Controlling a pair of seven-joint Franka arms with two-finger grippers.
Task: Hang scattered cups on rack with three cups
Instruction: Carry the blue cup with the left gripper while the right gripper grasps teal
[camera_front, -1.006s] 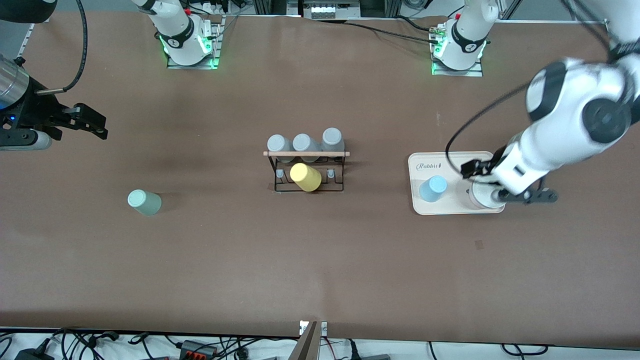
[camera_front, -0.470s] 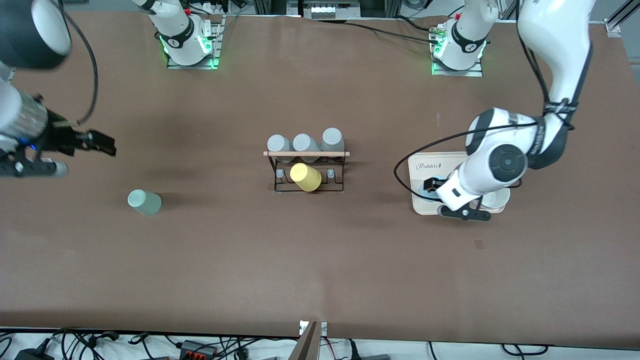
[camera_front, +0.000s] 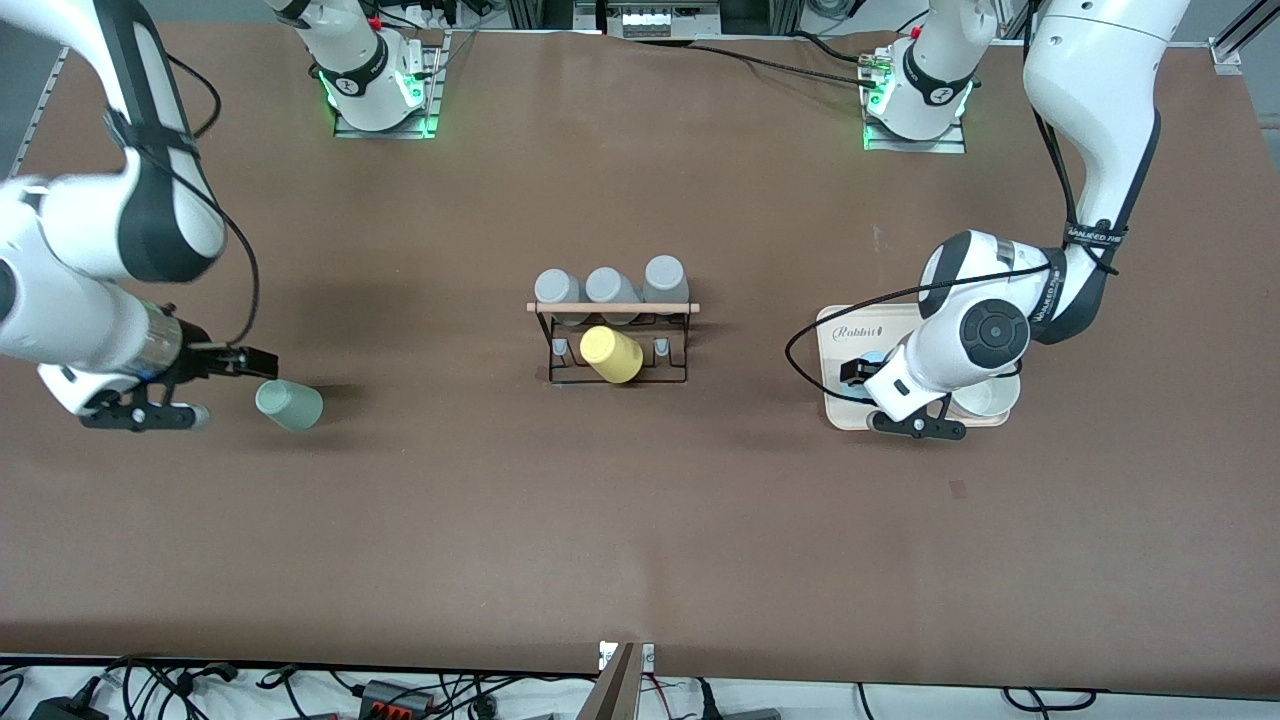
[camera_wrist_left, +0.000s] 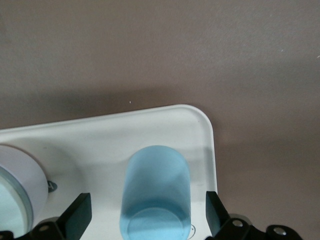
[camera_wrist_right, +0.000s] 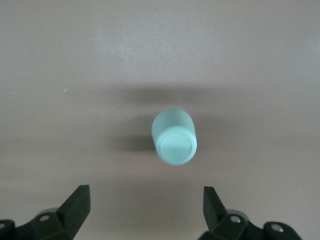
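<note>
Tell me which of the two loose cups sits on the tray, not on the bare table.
The light blue cup: it stands on the cream tray, between the left end effector's open fingers. The mint green cup sits on bare table by the right end effector.

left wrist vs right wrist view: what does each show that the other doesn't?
Only the left wrist view: the light blue cup standing on the cream tray, between the left gripper's open fingers, with the white bowl beside it on the tray.

Only the right wrist view: the mint green cup standing alone, not yet between the right gripper's open fingers.

Both: one upside-down cup ahead of a wide-open gripper, and the brown table. Neither shows the rack.
</note>
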